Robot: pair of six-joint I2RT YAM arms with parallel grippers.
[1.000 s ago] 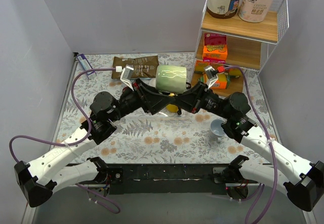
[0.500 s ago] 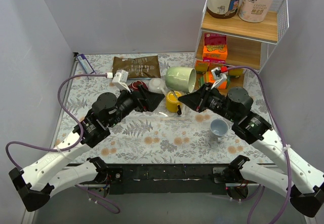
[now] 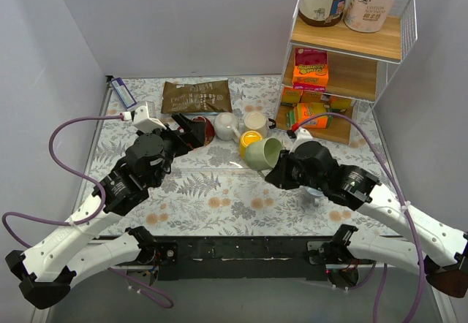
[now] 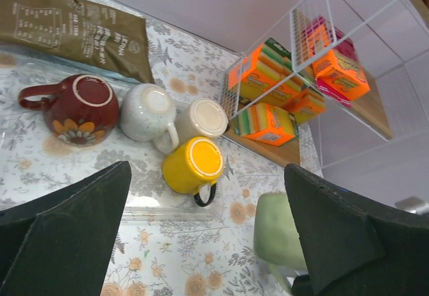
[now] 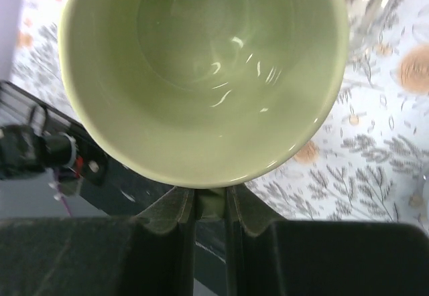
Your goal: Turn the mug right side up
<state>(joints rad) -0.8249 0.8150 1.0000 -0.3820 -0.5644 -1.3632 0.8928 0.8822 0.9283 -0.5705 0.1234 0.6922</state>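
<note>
The pale green mug (image 3: 260,153) hangs tilted above the middle of the table, its open mouth (image 5: 201,61) turned toward the right wrist camera. My right gripper (image 3: 276,165) is shut on the mug's rim, which sits pinched between both fingers. My left gripper (image 3: 187,128) is open and empty, off to the left over the upside-down mugs. In the left wrist view its wide-apart fingers (image 4: 74,215) frame the green mug (image 4: 276,232) at the lower right.
Upside-down mugs stand in a row at the back: red (image 4: 77,103), speckled white (image 4: 145,110), cream (image 4: 201,118), and yellow (image 4: 193,165). A brown pouch (image 3: 196,96) lies behind them. A wire shelf (image 3: 344,52) with orange boxes stands at the back right.
My right gripper has carried the green mug from the back of the table toward the front and turned it. My left gripper has let go and drawn back to the left.
</note>
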